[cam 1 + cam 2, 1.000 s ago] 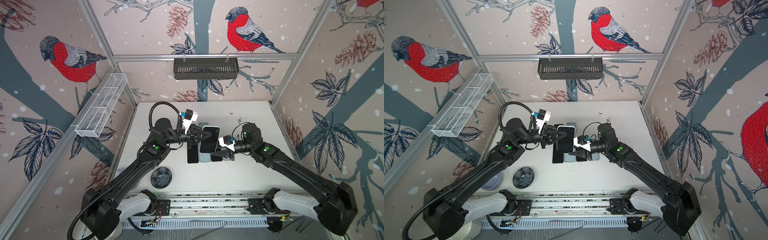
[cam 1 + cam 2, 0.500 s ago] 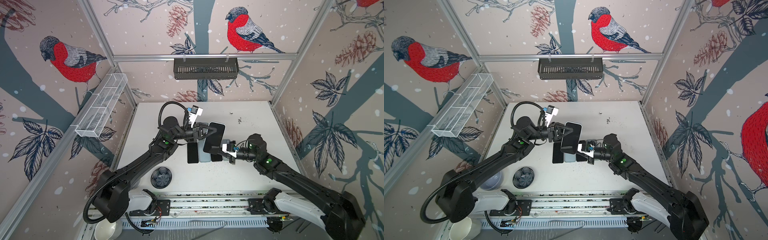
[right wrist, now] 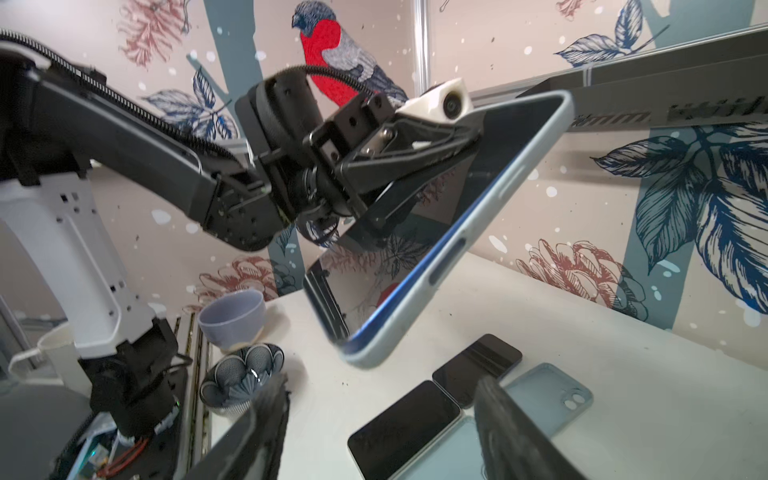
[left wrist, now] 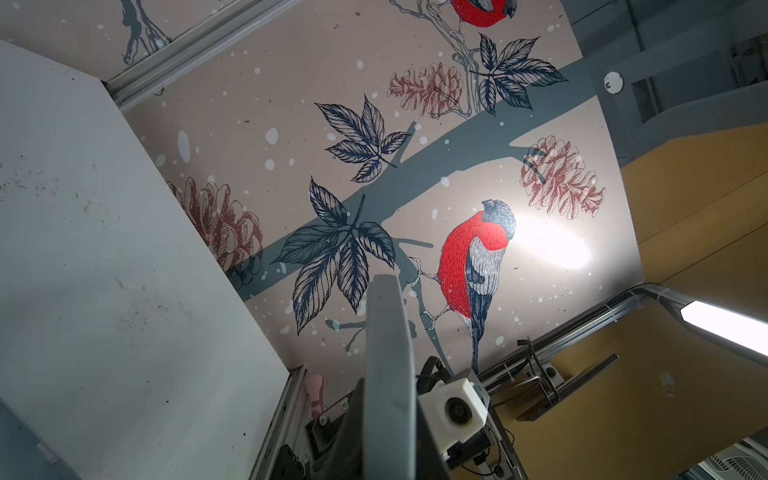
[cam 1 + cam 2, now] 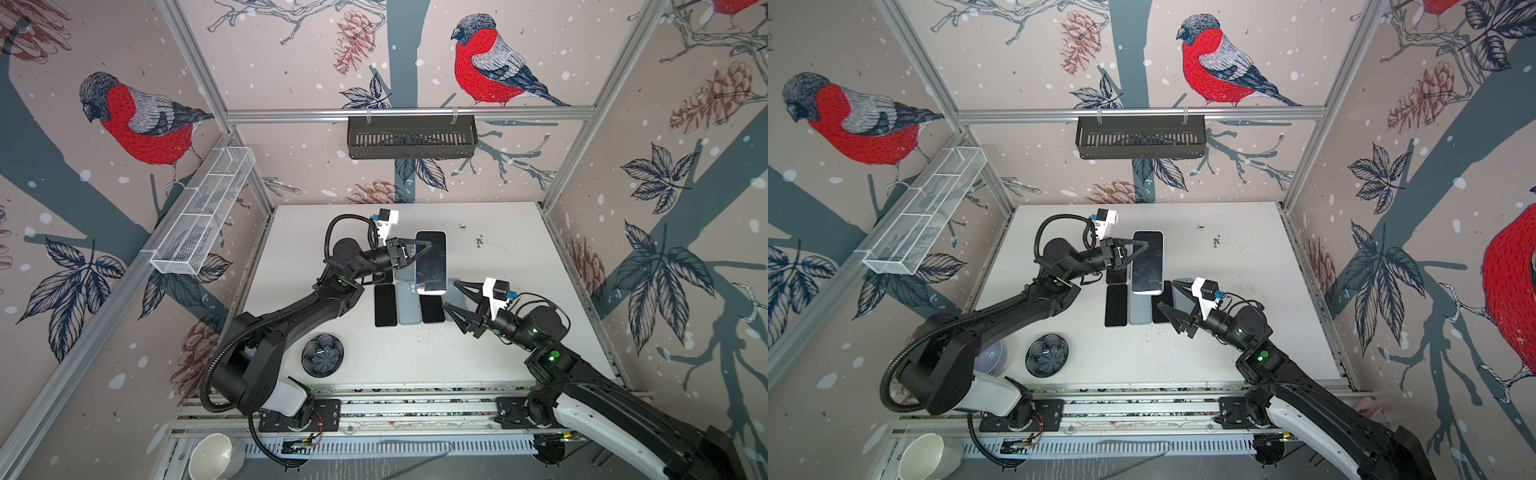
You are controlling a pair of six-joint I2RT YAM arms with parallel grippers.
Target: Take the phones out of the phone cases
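A phone (image 5: 431, 268) (image 5: 1147, 266) with a dark screen sits in a pale blue-grey phone case (image 3: 478, 232), its blue rim showing along the case's lip. My left gripper (image 5: 419, 253) (image 5: 1140, 249) (image 3: 473, 137) is shut on one long side and holds it in the air above the table, screen up. In the left wrist view only the case's edge (image 4: 388, 374) shows. My right gripper (image 5: 451, 296) (image 5: 1166, 294) (image 3: 382, 419) stands open just off the phone's near end, touching nothing.
Below the held phone, bare black phones (image 5: 384, 305) (image 3: 405, 428) and empty pale cases (image 5: 409, 303) (image 3: 552, 395) lie side by side on the white table (image 5: 498, 257). A dark flower-shaped dish (image 5: 323, 354) and a lavender bowl (image 3: 232, 316) stand near the front left.
My right gripper, shut at the phone's near end before, has opened and drawn back to the right. The left arm has carried the cased phone a little right and farther back.
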